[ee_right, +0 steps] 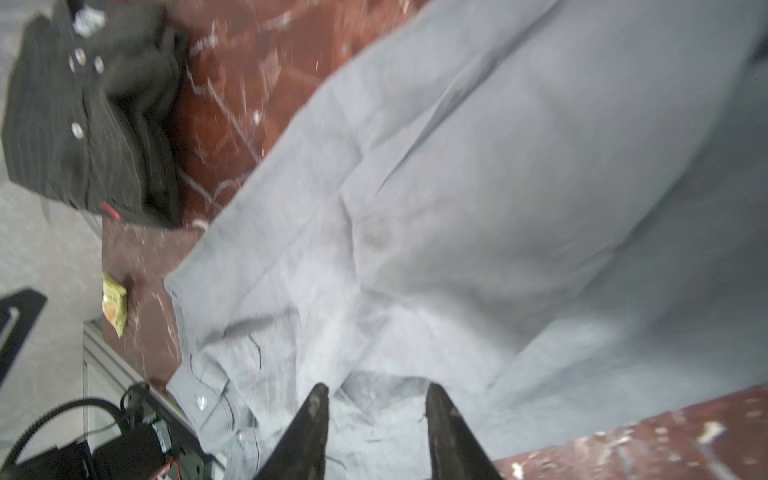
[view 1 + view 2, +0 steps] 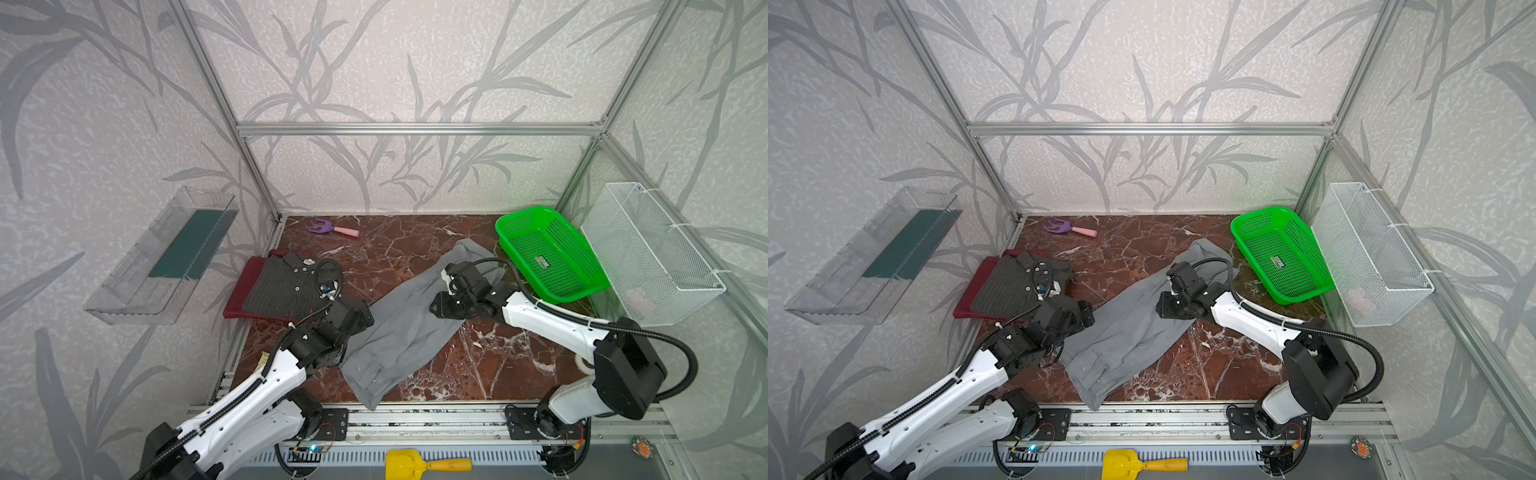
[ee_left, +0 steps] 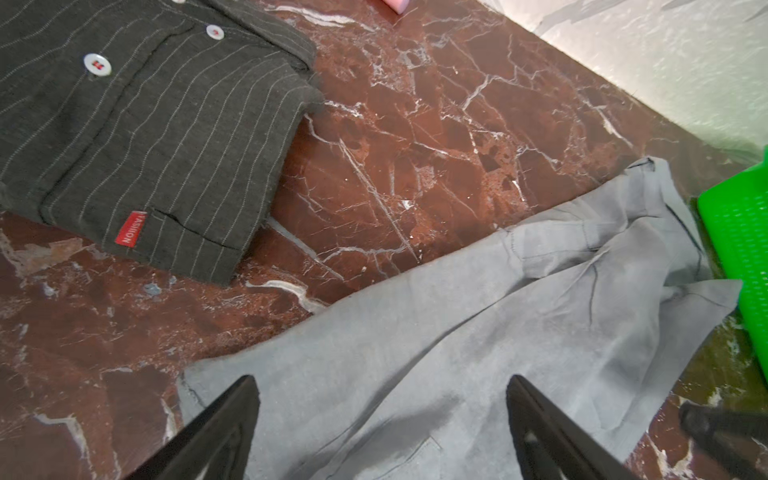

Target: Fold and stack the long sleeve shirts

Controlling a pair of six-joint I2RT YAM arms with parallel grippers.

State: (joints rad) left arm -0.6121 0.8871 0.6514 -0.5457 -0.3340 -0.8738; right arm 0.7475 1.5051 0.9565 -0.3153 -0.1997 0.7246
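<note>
Over the light grey shirt (image 2: 399, 332) the left hand (image 3: 380, 378) is held wide apart, the right hand (image 1: 374, 386) partly apart, nothing clamped; both end corners are best pinched evenly.

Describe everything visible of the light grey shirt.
The light grey shirt is soft, plain woven cloth with small pale buttons, wrinkled and folded into a long narrow strip. It lies flat and diagonal on the marble table, one end beside the green basket, the other at the front edge.
</note>
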